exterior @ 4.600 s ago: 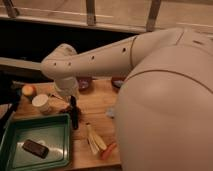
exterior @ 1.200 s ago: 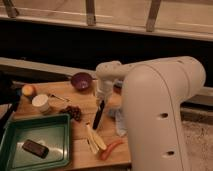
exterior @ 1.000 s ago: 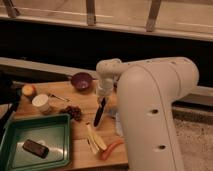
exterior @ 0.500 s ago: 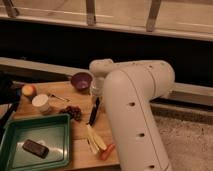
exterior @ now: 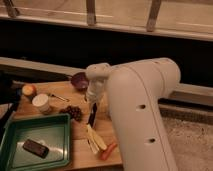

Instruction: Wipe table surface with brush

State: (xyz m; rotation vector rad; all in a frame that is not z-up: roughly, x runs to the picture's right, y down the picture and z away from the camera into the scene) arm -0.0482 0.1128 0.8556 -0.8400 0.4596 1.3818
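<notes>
The gripper (exterior: 93,100) is hanging over the middle of the wooden surface (exterior: 79,146), its jaws clamping shut on the top of the slim black brush (exterior: 92,116). The brush is pointing steeply down, just beside the dark grapes (exterior: 74,112) and above the peeled banana (exterior: 94,139). A green tray (exterior: 35,120) is sitting at the left.
</notes>
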